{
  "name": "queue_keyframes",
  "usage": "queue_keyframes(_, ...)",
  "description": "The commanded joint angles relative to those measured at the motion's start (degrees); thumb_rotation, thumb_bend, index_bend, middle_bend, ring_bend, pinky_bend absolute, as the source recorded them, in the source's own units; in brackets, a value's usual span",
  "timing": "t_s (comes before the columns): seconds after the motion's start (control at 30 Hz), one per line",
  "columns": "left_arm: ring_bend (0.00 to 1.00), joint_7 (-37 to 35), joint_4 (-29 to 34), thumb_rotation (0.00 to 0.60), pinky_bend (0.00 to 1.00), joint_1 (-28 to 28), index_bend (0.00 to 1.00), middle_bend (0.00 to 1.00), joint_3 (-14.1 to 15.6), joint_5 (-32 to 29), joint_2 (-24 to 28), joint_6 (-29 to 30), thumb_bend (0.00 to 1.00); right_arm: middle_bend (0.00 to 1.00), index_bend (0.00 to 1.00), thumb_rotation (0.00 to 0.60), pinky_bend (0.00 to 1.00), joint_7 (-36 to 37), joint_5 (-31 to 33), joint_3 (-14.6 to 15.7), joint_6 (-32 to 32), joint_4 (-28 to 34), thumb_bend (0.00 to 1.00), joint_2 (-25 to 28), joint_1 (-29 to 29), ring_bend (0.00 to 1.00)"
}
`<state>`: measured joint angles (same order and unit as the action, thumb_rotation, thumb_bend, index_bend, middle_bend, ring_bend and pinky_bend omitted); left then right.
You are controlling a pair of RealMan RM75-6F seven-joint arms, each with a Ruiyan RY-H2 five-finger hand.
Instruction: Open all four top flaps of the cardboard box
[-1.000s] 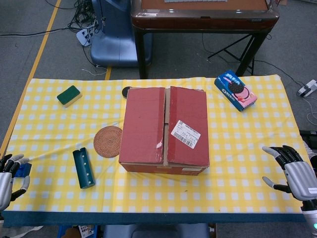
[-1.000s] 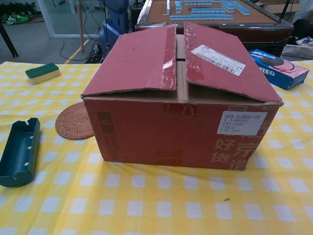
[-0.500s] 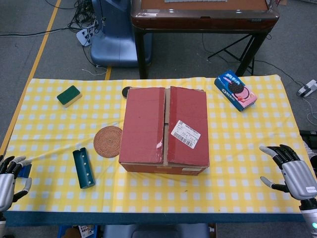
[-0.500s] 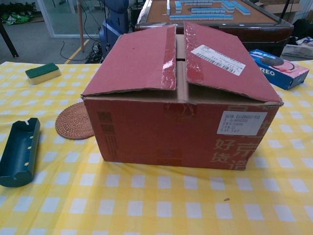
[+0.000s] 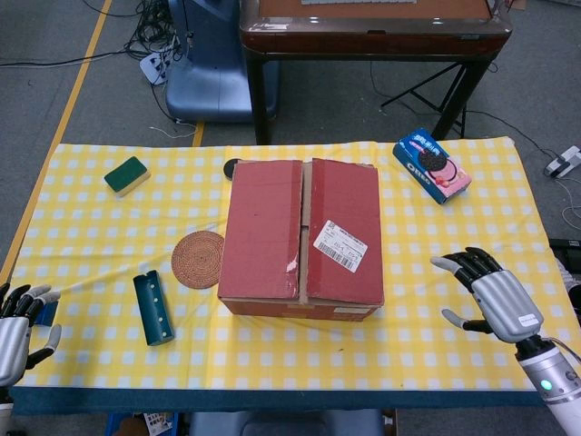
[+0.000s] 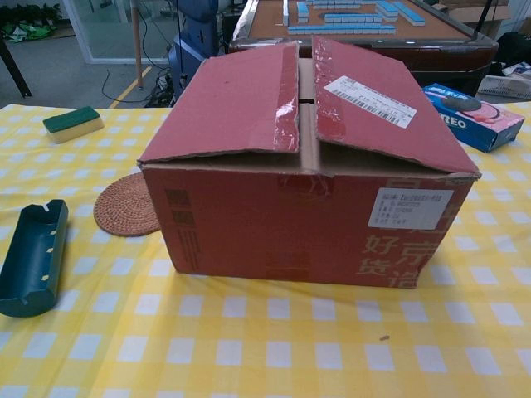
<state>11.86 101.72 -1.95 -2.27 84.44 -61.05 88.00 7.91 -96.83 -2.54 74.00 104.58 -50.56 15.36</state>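
Right hand [image 5: 495, 302] spread, empty; left hand [image 5: 16, 331] half cut off, fingers apart; cardboard box [image 5: 302, 238] closed.

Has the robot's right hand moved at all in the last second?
Yes. In the head view the right hand has come inward over the table toward the cardboard box, leaving the table's right edge. It is open and not touching the box.

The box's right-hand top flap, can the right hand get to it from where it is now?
Probably yes. The right hand hovers open beside the cardboard box, with only bare checked tablecloth between them, and the right top flap lies closed with nothing on it.
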Motion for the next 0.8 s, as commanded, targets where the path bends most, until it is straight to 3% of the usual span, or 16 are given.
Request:
queue_keyframes(0.03, 0.13, -0.2, 0.0, 0.600, 0.00, 0.1, 0.35, 0.22, 0.1, 0.1, 0.1, 0.1, 0.43, 0.22, 0.18, 0.600, 0.12, -0.6, -0.5, -2.8, -7.1, 4.9, 0.32, 2.9, 6.5, 0.17)
queue_keyframes(0.37, 0.13, -0.8, 0.0, 0.600, 0.00, 0.6, 0.35, 0.22, 0.4, 0.5, 0.4, 0.7, 0.43, 0.24, 0.18, 0.600, 0.12, -2.3, 4.1, -9.9, -19.6, 8.7, 0.69, 0.8, 20.1, 0.17)
queue_keyframes(0.53, 0.13, -0.9, -0.2, 0.600, 0.00, 0.7, 0.36, 0.22, 0.5, 0.6, 0.4, 0.7, 0.43, 0.28, 0.21, 0.600, 0.12, -6.7, 7.1, -12.4, -24.5, 7.1, 0.96, -3.5, 26.1, 0.17)
queue_keyframes(0.8, 0.13, -1.5, -0.9, 0.600, 0.00, 0.7, 0.36, 0.22, 0.6, 0.8, 0.3, 0.4, 0.43, 0.33, 0.28, 0.600, 0.12, -12.1, 13.4, -13.4, -30.8, 4.9, 1.00, -8.1, 32.4, 0.17)
